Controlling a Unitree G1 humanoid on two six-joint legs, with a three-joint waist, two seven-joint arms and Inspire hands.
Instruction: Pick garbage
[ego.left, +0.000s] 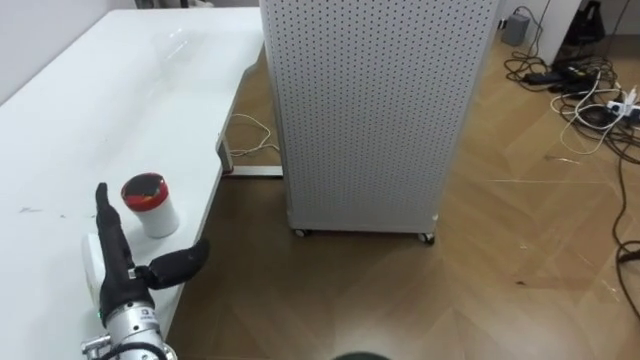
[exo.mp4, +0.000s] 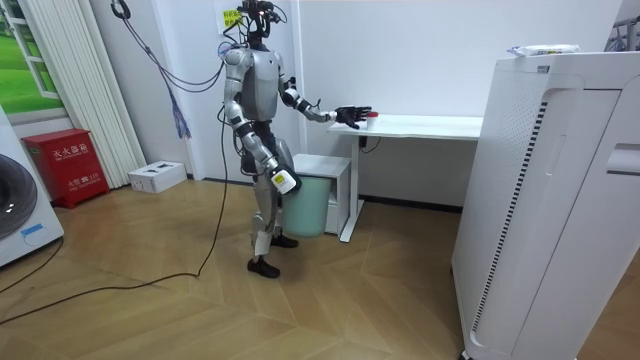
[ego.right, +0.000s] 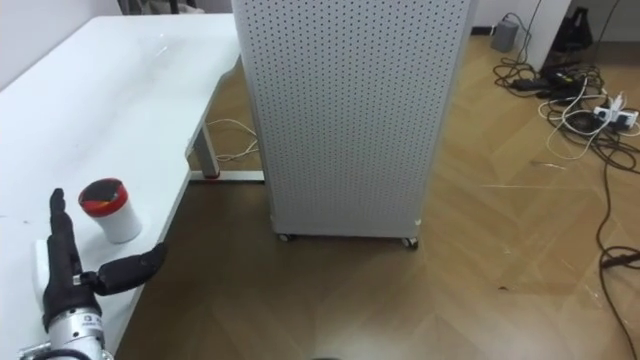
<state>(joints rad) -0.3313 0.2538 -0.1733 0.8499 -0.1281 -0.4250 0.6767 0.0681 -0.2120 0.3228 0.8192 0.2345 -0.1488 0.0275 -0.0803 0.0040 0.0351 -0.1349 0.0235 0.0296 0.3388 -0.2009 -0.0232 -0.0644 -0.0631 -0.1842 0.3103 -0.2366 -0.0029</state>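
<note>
The cup (ego.left: 150, 204), white with a red lid, stands upright on the white surface (ego.left: 120, 90), close to its right edge at the near end. The left hand (ego.left: 122, 270) is stretched out over the surface just beside it. Its fingers (ego.left: 104, 205) are straight and open, pointing far, and the thumb is spread to the right. The cup sits in the crook between fingers and thumb, but I cannot tell whether they touch. The robot stands at the surface's end, with the right hand (exo.mp4: 283, 181) hanging by its thigh. A pale green bin (exo.mp4: 305, 206) hangs from the right hand in front of the robot's legs. To the right, a tall perforated white cabinet (ego.left: 370, 110) stands on the wood floor. Cables (ego.left: 590, 100) lie at the far right.
</note>
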